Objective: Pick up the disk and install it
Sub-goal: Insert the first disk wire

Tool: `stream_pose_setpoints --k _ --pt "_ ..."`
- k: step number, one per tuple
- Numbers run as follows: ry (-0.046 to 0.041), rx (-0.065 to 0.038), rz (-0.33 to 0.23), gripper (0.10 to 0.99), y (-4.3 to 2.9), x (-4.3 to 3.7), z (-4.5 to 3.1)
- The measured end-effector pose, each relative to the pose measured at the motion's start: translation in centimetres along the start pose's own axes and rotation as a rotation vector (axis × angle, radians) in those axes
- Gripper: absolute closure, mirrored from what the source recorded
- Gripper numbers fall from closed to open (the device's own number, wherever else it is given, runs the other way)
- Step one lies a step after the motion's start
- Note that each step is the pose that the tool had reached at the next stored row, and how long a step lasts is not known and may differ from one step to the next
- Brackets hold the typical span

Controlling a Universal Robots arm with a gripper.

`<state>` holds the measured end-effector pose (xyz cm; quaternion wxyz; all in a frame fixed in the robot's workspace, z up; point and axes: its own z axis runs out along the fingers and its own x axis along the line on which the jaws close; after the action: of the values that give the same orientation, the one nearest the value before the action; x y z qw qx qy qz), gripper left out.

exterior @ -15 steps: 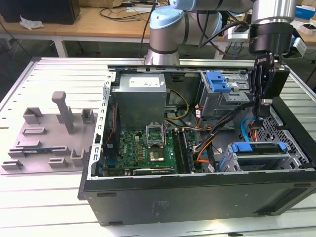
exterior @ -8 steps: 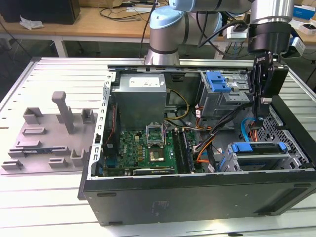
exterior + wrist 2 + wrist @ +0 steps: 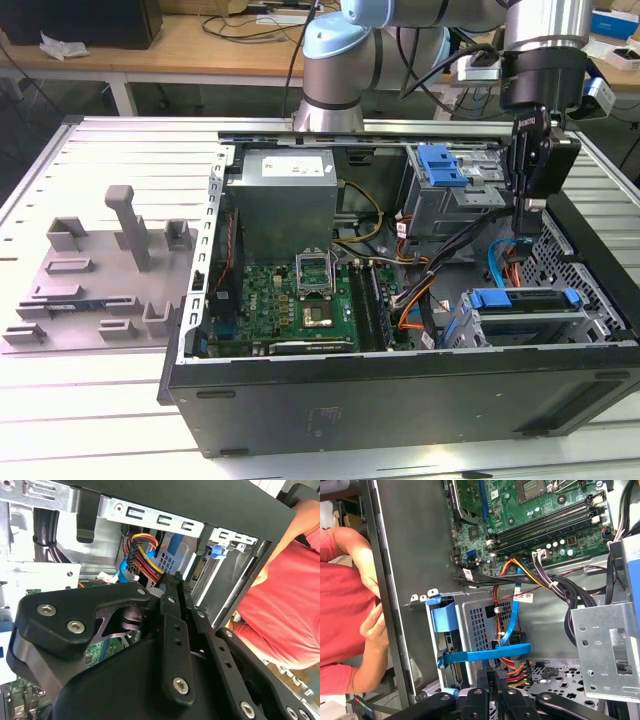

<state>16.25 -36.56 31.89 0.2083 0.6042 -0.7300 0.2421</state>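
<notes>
Exterior view: the disk [image 3: 525,300] lies seated in the computer case's [image 3: 400,400] lower bay; the jaws hang just above, closed on something thin, likely the blue cable. Second wrist view: they are nearly closed beside power cables [image 3: 142,555]. First wrist view: blue carrier [image 3: 485,654] spans the bay.

A robotics lab or workshop: an open computer case [image 3: 400,400] lies on a slotted metal table [image 3: 120,150], the arm's base [image 3: 330,95] standing just behind it. Behind the case runs a wooden bench [image 3: 190,45] (cables [image 3: 240,28] strewn on it); grey fixtures [image 3: 100,270] sit beside the case.
</notes>
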Motion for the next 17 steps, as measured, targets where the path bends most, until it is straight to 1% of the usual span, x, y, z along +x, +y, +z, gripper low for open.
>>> stream_pose_setpoints --k 4,6,7,8,10,12,13,16,17 --pt "-0.001 0.0 0.0 0.922 -0.01 0.09 0.1" --pt "-0.0142 -0.003 0.0 0.922 -0.09 0.49 0.26" --pt "-0.0259 -0.005 0.0 0.922 -0.15 0.78 0.28" --pt "-0.0318 -0.006 0.0 0.922 -0.19 1.0 0.26" --pt "-0.0508 -0.009 -0.001 0.922 -0.33 1.74 0.14" --pt "-0.0627 -0.012 -0.001 0.922 -0.41 2.21 0.18" --pt "-0.0734 -0.014 -0.001 0.922 -0.48 2.57 0.3" --pt "-0.1108 -0.021 -0.001 0.922 -0.7 3.72 0.79" --pt "-0.1216 -0.023 -0.002 0.922 -0.76 4.05 0.93"
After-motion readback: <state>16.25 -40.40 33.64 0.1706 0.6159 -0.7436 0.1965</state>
